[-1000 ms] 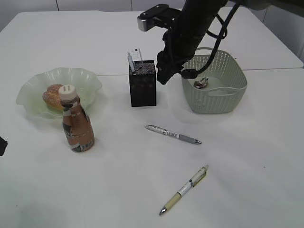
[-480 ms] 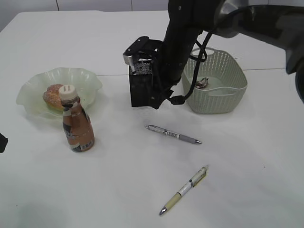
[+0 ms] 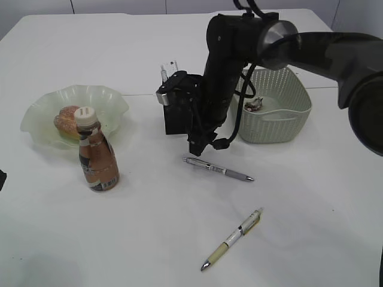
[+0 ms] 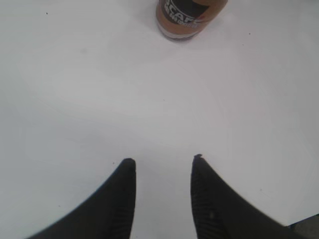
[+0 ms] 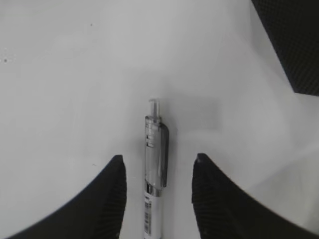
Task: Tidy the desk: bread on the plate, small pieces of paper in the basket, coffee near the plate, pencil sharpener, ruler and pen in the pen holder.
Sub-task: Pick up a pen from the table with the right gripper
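Grey plastic pen (image 5: 154, 169), light, rigid and slick, lies mid-table before the pen holder (image 3: 178, 112); right gripper (image 5: 157, 162), jaws apart, straddles its clip end; grasp mid-barrel.

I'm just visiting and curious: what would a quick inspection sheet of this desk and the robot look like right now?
Surface: white table, bare apart from the items below.
Job's things: bread on the green plate; coffee bottle upright beside the plate; crumpled paper in the basket; black pen holder with items standing in it; grey pen and cream pen lying on the table.
Clutter: nothing seen.
Grippers: right gripper open, its fingers either side of the grey pen; left gripper open over bare table near the bottle.
Cables: black cable looped along the right arm.
Surroundings: nothing seen.
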